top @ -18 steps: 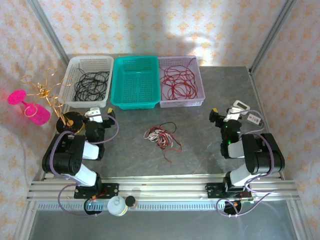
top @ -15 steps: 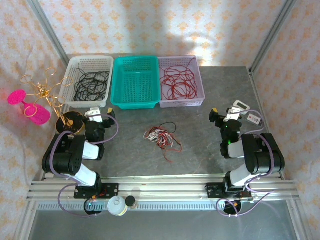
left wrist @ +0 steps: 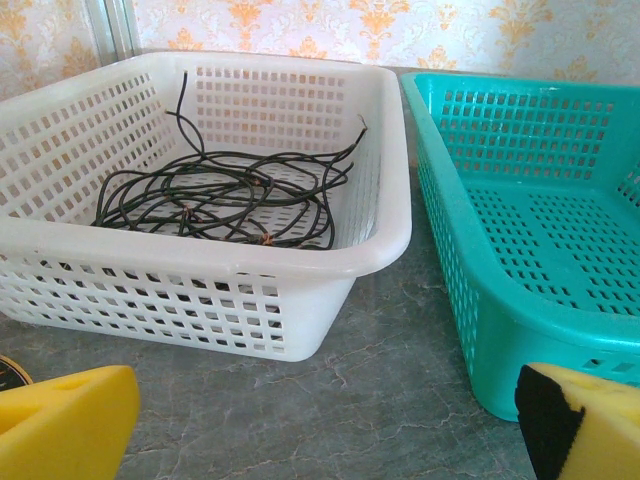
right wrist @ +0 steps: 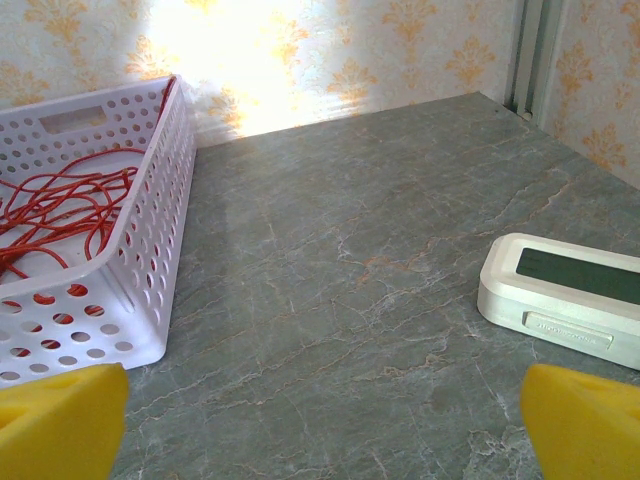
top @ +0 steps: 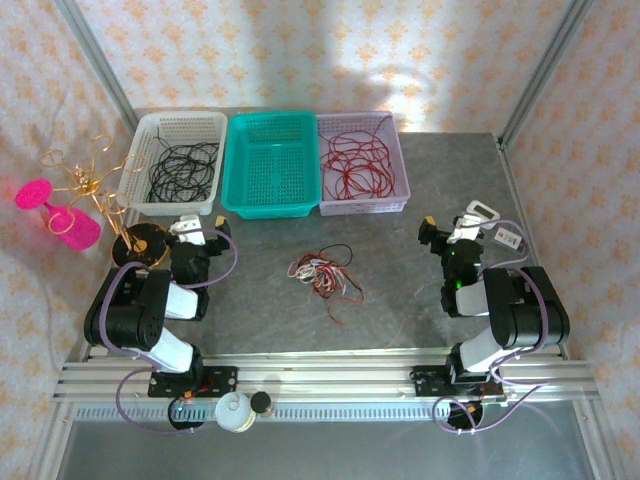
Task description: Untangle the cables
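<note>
Top view: the tangled cables (top: 322,272) are a small messy knot of red, black and white strands on the table (top: 400,300), right of the left claw (top: 205,235) and left of the right claw (top: 448,228). Both arms sit folded low.

Left wrist: left claw (left wrist: 320,420) spread wide, nothing in it. Loose black cables (left wrist: 215,195) lie in a white basket (left wrist: 200,265) just ahead, with a teal basket (left wrist: 500,280) ahead-right.

Right wrist: right claw (right wrist: 320,420) spread too, empty. Red cables (right wrist: 55,205) lie in a pale basket (right wrist: 150,250) ahead-left, white gadget (right wrist: 565,290) ahead-right.
</note>
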Motion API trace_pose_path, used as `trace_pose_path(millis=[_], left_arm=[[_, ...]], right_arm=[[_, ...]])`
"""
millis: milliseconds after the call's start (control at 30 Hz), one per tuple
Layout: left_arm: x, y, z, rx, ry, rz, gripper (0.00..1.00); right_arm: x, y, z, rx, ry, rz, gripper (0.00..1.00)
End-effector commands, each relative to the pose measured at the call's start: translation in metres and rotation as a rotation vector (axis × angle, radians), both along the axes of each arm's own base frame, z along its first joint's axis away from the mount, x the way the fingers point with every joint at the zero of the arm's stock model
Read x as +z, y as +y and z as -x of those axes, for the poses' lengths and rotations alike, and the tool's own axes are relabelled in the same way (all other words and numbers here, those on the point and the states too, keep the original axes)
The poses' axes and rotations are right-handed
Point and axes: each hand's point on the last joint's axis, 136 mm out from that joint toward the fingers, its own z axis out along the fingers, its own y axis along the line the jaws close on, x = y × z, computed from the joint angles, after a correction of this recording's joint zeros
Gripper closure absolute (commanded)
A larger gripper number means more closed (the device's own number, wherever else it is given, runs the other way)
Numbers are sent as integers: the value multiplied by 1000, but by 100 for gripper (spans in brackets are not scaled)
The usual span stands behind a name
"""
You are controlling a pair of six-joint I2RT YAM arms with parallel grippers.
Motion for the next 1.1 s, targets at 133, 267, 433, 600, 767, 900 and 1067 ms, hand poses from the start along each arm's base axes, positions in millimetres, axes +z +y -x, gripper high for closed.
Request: trace_pose_path(millis=[133,267,433,600,767,900,1067], left_arm=[[13,-2,-5,-13,-51,18,1],[14,-2,-5,-13,-55,19,1],[14,-2,-4,-13,-54,18,1],[14,-2,-4,-9,-54,16,1],[19,-9,-2,5,-56,-27,1],[38,-9,5,59,-56,-40,1],[64,-15,11,54,-54,-6,1]], right_arm=[[14,-2,-4,-8,-49,-8,1],[14,-2,-4,-9,-49,-9,1],[13,-2,-3,-9,-48,-9,0],[14,-3,-4,-10,-50,-9,1],[17,2,-1,2,-62,5,2],[35,-4,4,-101,-67,31,3],[57,-11,5,-178,-15,-91,16]])
